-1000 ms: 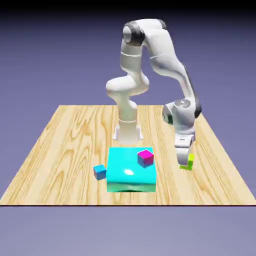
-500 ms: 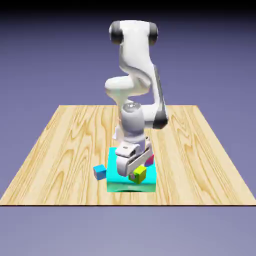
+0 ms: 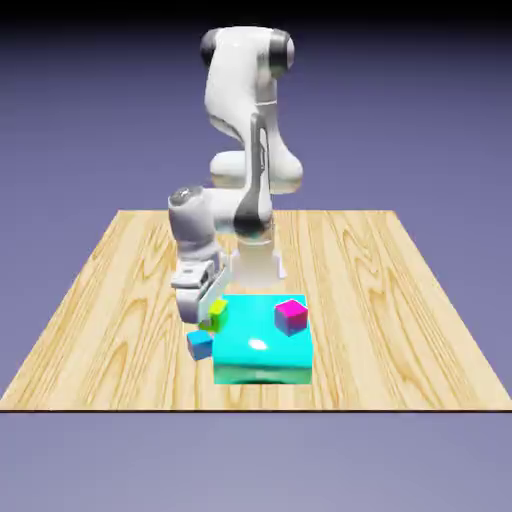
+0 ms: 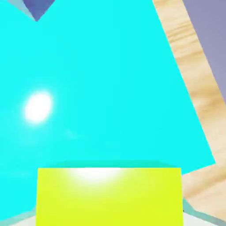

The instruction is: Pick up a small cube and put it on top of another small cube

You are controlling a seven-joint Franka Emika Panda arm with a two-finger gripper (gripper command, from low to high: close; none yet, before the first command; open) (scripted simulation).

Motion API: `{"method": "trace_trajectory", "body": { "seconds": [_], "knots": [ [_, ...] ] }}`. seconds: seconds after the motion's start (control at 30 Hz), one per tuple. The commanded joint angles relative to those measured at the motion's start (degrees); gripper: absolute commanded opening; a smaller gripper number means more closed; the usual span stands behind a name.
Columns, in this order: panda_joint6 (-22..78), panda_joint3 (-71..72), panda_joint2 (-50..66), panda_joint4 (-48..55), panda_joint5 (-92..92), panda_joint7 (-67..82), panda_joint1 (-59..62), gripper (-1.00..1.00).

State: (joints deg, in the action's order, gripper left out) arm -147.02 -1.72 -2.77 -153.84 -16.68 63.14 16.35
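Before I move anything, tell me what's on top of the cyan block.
The magenta cube rests on the cyan block; whatever lies beneath the block is covered.

Lime yellow-green cube (image 3: 217, 315) held in fingers (image 4: 200, 218), small blue cube (image 3: 201, 345) on table (image 3: 120, 340)

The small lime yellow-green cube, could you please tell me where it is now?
In the exterior view's left half, it is in the gripper, just above the small blue cube in the picture.
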Motion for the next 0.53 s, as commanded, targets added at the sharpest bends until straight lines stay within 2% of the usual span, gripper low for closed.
{"method": "trace_trajectory", "body": {
  "seconds": [0.0, 0.17, 0.4, 0.43, 0.5],
  "knots": [
    [0.33, 0.56, -0.83, -0.91, -0.02, 2.51, 1.45, -1.00],
    [-0.71, 2.27, -3.11, -2.91, 0.37, 9.54, 7.31, -1.00],
    [-12.99, 6.30, 9.86, -2.39, -7.65, 15.66, 8.36, -1.00],
    [-12.99, 6.30, 9.86, -2.39, -7.65, 15.66, 8.36, 1.00],
    [-11.02, 5.66, 7.79, -2.47, -6.37, 14.68, 8.19, 1.00]
  ]
}}
